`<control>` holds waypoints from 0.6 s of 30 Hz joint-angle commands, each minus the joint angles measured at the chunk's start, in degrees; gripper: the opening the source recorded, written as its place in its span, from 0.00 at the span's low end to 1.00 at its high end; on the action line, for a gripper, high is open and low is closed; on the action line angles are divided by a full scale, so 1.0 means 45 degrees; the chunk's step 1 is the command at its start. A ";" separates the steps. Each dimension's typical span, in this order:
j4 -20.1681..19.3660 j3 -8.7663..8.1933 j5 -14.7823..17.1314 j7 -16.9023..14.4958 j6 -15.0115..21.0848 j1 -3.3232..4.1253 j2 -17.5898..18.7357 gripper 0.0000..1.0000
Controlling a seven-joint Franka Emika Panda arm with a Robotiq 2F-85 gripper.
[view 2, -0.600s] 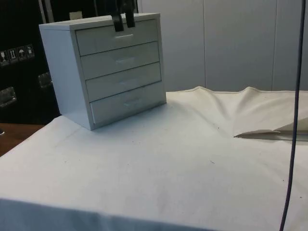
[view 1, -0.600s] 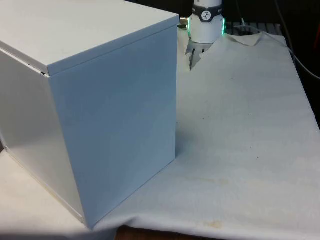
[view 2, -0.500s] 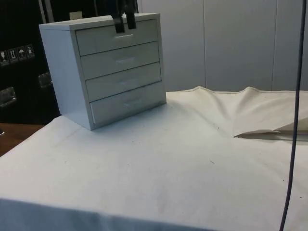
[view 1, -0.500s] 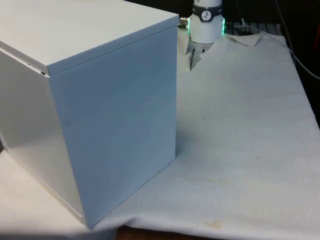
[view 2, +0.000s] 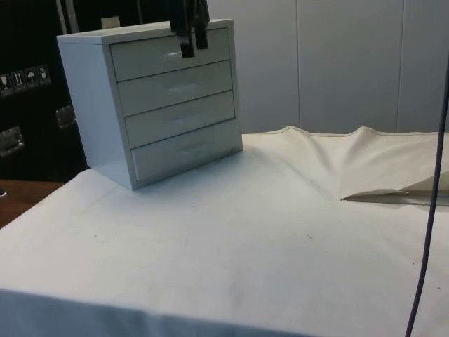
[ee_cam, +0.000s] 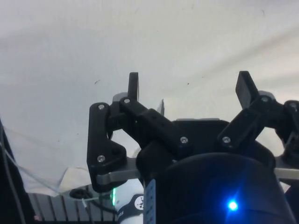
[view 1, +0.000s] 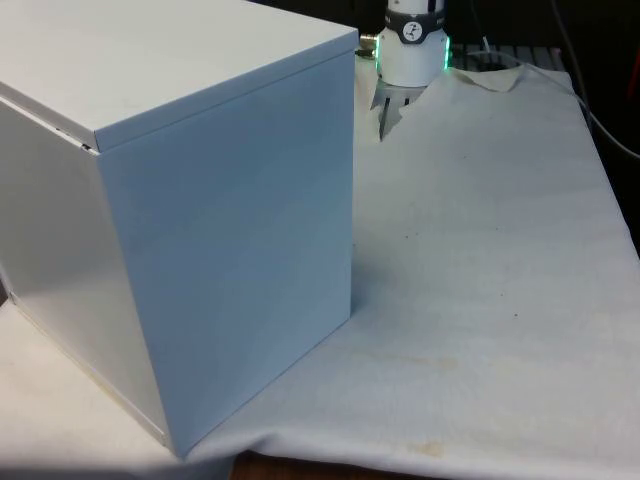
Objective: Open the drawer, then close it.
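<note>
A white chest of four drawers (view 2: 161, 105) stands on the cloth, and all its drawers sit flush. In the front view the chest (view 1: 200, 200) turns its plain back and side to the camera. In the side view my black gripper (view 2: 194, 50) hangs in front of the top drawer (view 2: 147, 60), its fingers pointing down across the handle area. The wrist view looks past my gripper (ee_cam: 188, 88) at white cloth. Its two fingers (ee_cam: 133, 86) stand wide apart with nothing between them.
The white cloth (view 2: 245, 232) covers the table and rises in folds (view 2: 365, 175) at the side view's right. A thin dark cable (view 2: 428, 210) hangs down at that view's right edge. The robot's base (view 1: 412, 50) stands behind the chest's far corner.
In the side view my gripper has shifted to the right and slightly lower in front of the top drawer. The drawers look the same as before.
</note>
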 commanded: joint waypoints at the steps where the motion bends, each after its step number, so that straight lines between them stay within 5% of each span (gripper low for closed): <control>1: -0.0102 -0.0025 -0.0064 0.0000 0.0115 0.0000 -0.0051 1.00; 6: -0.0726 -0.0280 -0.0382 -0.0331 0.0726 -0.0051 -0.0446 1.00; 18: -0.1133 -0.0662 -0.0458 -0.1477 0.0713 -0.0038 -0.0891 1.00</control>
